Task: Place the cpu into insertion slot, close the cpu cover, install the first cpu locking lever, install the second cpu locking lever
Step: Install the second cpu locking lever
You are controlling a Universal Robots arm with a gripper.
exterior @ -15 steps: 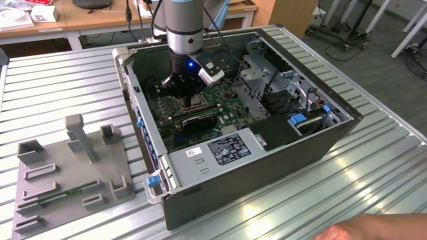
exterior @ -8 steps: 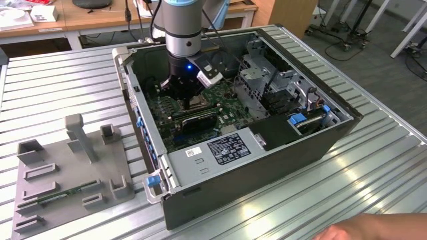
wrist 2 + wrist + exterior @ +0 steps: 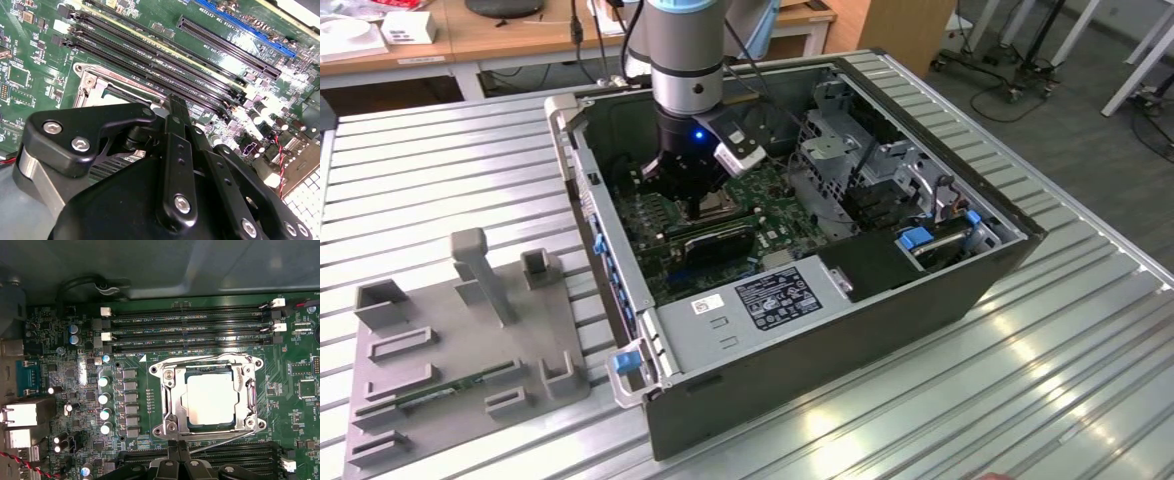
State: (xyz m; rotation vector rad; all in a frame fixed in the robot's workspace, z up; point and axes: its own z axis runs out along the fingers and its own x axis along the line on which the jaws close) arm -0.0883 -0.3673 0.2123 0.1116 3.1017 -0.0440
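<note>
Ribbed grey metal table (image 3: 987,400) carries the whole scene in the exterior view, with desks and chair legs behind it. Toward the exterior view's left lies a grey fixture plate (image 3: 460,370) with upright blocks; to its right stands an open black computer case (image 3: 854,300), and the arm reaches down into it so that the gripper (image 3: 698,200) hangs low over the green motherboard (image 3: 774,215). In the first wrist view the board (image 3: 140,405) fills the picture: capacitors (image 3: 104,397) stand in a column at one side, long black memory slots (image 3: 190,330) run across, and the insertion slot (image 3: 165,405) sits near the middle with the cpu (image 3: 209,399) lying flat in it, its pale top showing through the cut-out of the cpu cover (image 3: 172,390), which lies down over the socket. The gripper (image 3: 177,452) pokes in just beside the socket's edge, next to a thin silvery lever (image 3: 220,442) (I cannot tell whether it touches). The fingers look drawn together with nothing visibly between them. In the second wrist view the gripper (image 3: 172,107) points at the socket frame (image 3: 92,80) beside the memory slots (image 3: 150,60).
</note>
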